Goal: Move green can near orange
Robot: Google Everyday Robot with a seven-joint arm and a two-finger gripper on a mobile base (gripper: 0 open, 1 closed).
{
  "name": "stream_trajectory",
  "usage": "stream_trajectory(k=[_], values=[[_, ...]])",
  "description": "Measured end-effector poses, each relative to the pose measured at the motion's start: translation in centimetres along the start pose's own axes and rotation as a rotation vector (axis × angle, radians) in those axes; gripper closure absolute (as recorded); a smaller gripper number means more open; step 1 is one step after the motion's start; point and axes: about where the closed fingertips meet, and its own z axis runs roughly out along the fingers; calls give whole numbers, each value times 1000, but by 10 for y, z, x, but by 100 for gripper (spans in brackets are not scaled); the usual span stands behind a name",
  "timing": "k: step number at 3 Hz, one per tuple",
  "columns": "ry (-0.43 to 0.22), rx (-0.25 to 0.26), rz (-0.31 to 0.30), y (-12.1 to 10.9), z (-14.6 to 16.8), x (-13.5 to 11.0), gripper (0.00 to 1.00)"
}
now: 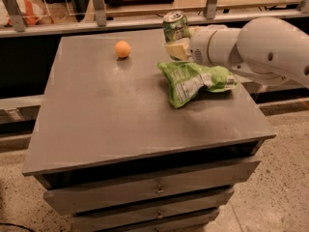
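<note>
The green can (175, 27), green-and-white with a silver top, is held upright above the far right part of the grey table top (111, 110). My gripper (176, 48) is shut on the green can's lower part; the white arm comes in from the right. The orange (122, 49) ball lies on the table at the far middle, to the left of the can and apart from it.
A light-green chip bag (193, 81) lies crumpled on the table just below and in front of the gripper. The table is a cabinet with drawers (154, 190) in its front. A rail with metal posts (99, 6) runs behind the table.
</note>
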Motion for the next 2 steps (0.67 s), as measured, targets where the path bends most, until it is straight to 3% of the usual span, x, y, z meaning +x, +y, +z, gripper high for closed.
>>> stream_trajectory(k=[1, 2], values=[[12, -4, 11, -7, 30, -2, 100], [12, -43, 16, -11, 60, -12, 100]])
